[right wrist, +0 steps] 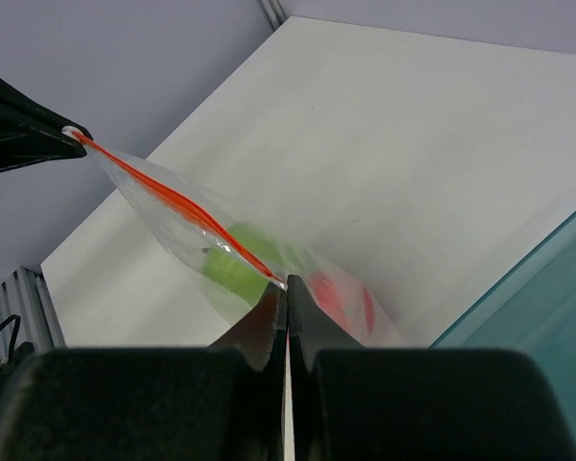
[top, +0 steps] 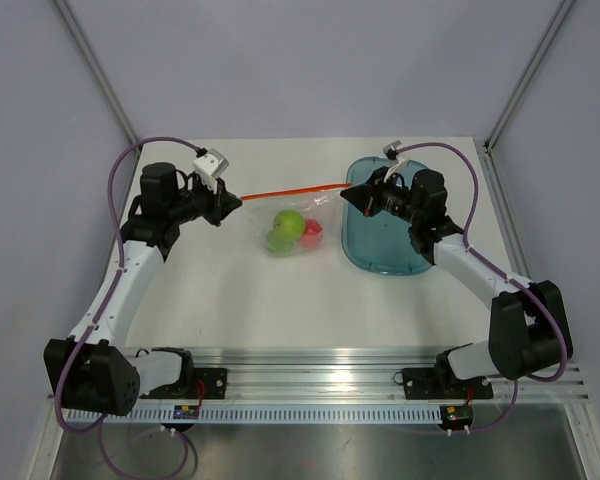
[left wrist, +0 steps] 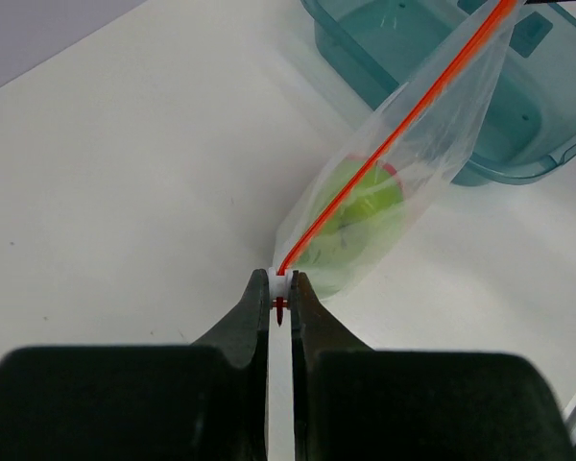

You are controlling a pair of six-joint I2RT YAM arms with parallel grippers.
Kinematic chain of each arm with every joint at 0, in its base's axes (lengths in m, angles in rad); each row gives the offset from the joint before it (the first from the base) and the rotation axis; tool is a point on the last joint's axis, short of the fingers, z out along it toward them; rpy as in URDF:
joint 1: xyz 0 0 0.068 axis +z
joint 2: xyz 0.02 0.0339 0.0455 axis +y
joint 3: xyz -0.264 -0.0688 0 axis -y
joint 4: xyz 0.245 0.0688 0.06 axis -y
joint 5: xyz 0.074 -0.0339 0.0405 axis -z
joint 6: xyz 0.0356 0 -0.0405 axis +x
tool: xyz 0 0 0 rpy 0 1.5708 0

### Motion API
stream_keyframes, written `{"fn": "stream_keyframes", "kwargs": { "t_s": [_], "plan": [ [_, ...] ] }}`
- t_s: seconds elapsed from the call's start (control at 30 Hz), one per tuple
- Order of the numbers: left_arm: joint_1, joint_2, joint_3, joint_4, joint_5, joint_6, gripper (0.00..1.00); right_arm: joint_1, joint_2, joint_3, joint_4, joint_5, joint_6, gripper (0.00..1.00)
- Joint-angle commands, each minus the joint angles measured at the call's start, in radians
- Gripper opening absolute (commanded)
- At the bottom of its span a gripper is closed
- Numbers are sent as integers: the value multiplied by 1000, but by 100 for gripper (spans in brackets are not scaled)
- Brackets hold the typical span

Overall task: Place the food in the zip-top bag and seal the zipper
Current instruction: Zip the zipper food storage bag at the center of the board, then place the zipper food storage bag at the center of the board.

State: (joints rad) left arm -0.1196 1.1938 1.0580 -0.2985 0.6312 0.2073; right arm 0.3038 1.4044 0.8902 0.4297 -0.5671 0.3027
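- Your left gripper (left wrist: 280, 290) is clenched on the zipper (top: 285, 192) at its left end; your right gripper (right wrist: 286, 291) pinches the right end.
- The zip-top bag (top: 323, 214) hangs between them with the food (top: 289, 226) inside, toward the far edge of the counter (top: 230, 300).

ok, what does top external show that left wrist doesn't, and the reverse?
Only top external: both arms, the right pincer gripping the far end of the zipper, and the red fruit in full. Only left wrist: a close look at the left pincer shut on the white tab at the zipper's near end. Both: the zip-top bag stretched taut, a green apple inside it, and the teal tray.
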Motion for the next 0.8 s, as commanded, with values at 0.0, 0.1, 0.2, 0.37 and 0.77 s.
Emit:
{"fn": "stream_keyframes", "kwargs": {
  "t_s": [0.0,0.1,0.2,0.37,0.77],
  "plan": [
    [58,-42,-20,55,-45,-26,0,-29,18,52,57,62,6,0],
    [60,-31,-15,91,-24,-60,0,-29,40,76,64,38,7,0],
    [60,19,37,131,-21,-98,0,-29,79,128,53,27,13,0],
    [60,136,135,252,-16,-201,0,-29,184,252,160,26,-8,0],
    [60,26,91,294,-99,-271,0,-23,196,264,152,-75,-30,28]
  ]
}}
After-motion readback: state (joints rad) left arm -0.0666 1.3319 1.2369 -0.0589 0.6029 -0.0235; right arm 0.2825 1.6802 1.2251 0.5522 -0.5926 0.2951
